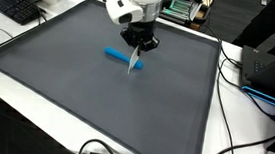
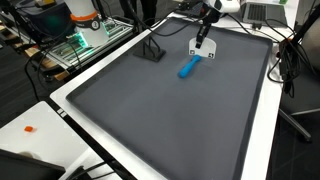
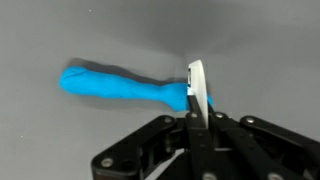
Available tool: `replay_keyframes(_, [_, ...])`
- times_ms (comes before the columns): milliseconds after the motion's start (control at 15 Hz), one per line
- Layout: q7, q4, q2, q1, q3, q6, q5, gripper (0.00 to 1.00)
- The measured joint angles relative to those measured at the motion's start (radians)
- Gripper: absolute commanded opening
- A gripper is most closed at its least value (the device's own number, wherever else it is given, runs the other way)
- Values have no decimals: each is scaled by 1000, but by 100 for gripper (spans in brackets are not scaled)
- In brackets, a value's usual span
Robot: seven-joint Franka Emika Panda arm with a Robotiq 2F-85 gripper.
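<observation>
We judge a hold-and-carry step: gripper (image 3: 196,112) clenched on thin white strip (image 3: 196,78) over grey mat (image 1: 56,90). Blue piece (image 3: 115,85) lies on the mat at the strip's 9 o'clock, contact unclear. Any lowering calls for keeping the strip upright.

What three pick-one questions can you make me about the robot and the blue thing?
1. Where does the blue thing lie?
A on the mat
B on a keyboard
C on the floor
2. What colour is the piece in the jaws?
A red
B white
C green
3. How are the jaws?
A wide open
B shut on the piece
C out of view
Answers: 1 A, it rests on the grey mat; 2 B, the wrist view shows it white; 3 B, it sits clamped between them.
</observation>
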Motion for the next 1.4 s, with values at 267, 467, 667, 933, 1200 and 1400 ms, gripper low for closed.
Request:
replay_keyframes(267, [9,0,6,4,-3,2,0,1])
replay_keyframes(467, [12,0,9,6,-6,2,0,1])
replay_keyframes(667, [13,0,12,7,-8,2,0,1])
replay_keyframes(933, [13,3,20,7,-9,1,0,1])
replay_keyframes(1200, [13,8,25,7,-10,-9,0,1])
replay_keyframes(1400, [13,20,32,7,-10,-34,0,1])
